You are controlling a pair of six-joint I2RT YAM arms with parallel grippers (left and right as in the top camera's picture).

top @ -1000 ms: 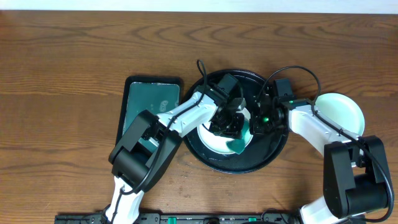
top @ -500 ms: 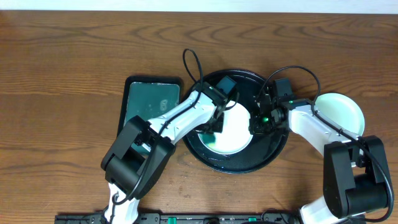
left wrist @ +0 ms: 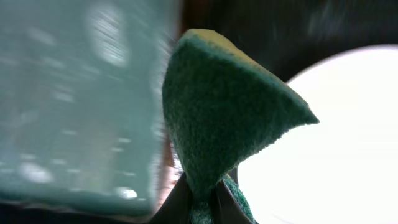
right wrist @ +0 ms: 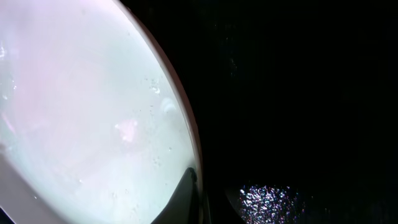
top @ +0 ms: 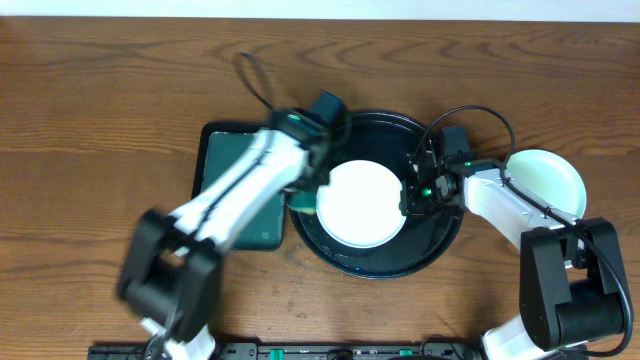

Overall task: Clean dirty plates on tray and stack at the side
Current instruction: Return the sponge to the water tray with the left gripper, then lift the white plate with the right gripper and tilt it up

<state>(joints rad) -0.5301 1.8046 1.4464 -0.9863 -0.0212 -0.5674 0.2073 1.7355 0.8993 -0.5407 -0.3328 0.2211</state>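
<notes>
A clean white plate (top: pixel 360 203) lies in the round black tray (top: pixel 380 268). My right gripper (top: pixel 412 195) is shut on the plate's right rim; in the right wrist view one finger (right wrist: pixel 199 205) lies over the wet plate (right wrist: pixel 81 112) above the tray (right wrist: pixel 298 93). My left gripper (top: pixel 305 192) is shut on a green sponge (top: pixel 300 204) at the tray's left rim. In the left wrist view the jaws (left wrist: pixel 202 208) pinch the sponge (left wrist: pixel 224 118) beside the plate (left wrist: pixel 336 143). Another pale plate (top: pixel 545 180) sits on the table at the right. A third plate is not visible.
The rectangular dark-green tray (top: pixel 240 190) lies left of the black tray and shows blurred in the left wrist view (left wrist: pixel 74 106). Cables loop above both wrists. The wooden table (top: pixel 100 120) extends to the left and back.
My left gripper has swept the sponge off the plate's middle to the left, to the tray's left rim. The sponge is gone from the plate. The right gripper has held still.
</notes>
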